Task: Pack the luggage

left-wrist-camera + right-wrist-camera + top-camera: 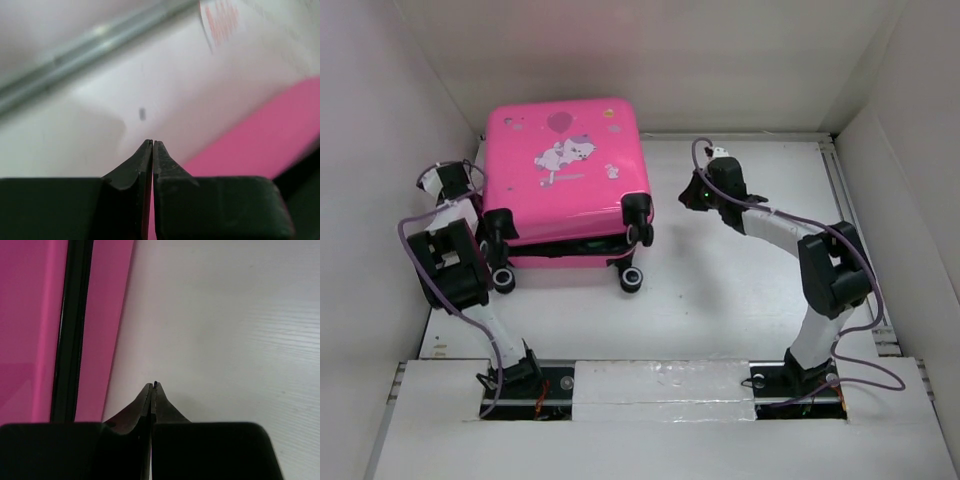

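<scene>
Suitcase: We find one small glossy hot-pink hard-shell suitcase (565,170) lying flat on the white bench (720,290), towards the back left. Its printed shell faces up and shows a white cartoon animal (565,152) under a pink balloon (558,122). Its black wheels (631,279) point to the near edge. Along the near side a dark gap shows between the upper and lower shells, so the case is not fully closed. We cannot see what lies inside.

Left arm (445,265): It stands just beside the left side of the suitcase, with its wrist close to the near left corner. In the wrist view the left claw (152,142) has its two fingers pressed together with nothing between them. It points over the bare bench, with the pink shell blurred at the lower right. A blurred metal rail (90,42) crosses the upper left of that view.

Right arm (830,270): It reaches in from the right, and its wrist is clear of the suitcase's right side, with open bench between them. The right claw (152,385) is likewise together and holds nothing. Its wrist view shows the pink shell on the left, split by the black zipper trim (75,330), and white bench on the right.

Neither claw touches the suitcase in any view we can judge.
</scene>
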You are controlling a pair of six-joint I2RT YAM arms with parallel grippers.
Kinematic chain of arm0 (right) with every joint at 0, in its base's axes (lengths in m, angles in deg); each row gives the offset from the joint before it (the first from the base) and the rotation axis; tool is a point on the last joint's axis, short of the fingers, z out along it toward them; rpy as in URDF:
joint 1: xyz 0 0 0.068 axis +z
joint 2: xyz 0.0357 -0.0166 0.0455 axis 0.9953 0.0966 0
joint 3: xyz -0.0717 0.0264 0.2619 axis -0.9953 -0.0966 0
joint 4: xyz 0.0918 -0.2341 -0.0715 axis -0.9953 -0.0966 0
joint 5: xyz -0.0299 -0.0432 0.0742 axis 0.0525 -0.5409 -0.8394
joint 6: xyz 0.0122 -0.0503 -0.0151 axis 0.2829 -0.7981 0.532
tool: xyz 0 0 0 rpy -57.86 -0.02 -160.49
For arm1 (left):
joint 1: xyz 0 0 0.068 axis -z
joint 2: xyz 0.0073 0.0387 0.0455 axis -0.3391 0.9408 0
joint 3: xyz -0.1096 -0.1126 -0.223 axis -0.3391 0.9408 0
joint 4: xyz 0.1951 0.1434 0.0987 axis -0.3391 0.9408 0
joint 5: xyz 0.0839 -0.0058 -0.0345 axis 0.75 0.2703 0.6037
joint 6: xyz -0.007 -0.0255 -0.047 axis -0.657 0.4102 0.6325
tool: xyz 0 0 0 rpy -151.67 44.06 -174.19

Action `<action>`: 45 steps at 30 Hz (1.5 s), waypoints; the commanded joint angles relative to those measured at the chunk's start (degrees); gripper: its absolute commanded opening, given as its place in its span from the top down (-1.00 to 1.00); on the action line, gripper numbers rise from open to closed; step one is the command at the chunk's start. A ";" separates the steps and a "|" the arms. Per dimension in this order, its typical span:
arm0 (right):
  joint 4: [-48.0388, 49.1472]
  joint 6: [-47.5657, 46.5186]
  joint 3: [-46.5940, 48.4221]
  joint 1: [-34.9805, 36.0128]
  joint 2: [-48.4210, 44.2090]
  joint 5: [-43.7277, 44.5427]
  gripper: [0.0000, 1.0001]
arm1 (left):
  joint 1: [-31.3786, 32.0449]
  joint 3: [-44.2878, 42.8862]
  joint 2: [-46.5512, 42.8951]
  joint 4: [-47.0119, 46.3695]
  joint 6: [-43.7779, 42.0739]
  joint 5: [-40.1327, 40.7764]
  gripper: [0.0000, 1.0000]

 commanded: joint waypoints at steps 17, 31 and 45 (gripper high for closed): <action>-5.76 -3.00 17.32 -7.44 9.79 -9.43 1.00 | 40.18 41.95 -40.11 -4.45 23.07 4.00 1.00; -9.91 1.73 16.29 -20.96 -4.93 -2.49 0.50 | 45.56 38.28 -89.44 13.94 18.27 26.41 0.26; -3.26 6.29 -19.37 -12.02 -37.53 8.31 1.00 | 29.93 -5.46 -30.85 -6.39 7.01 -2.02 0.11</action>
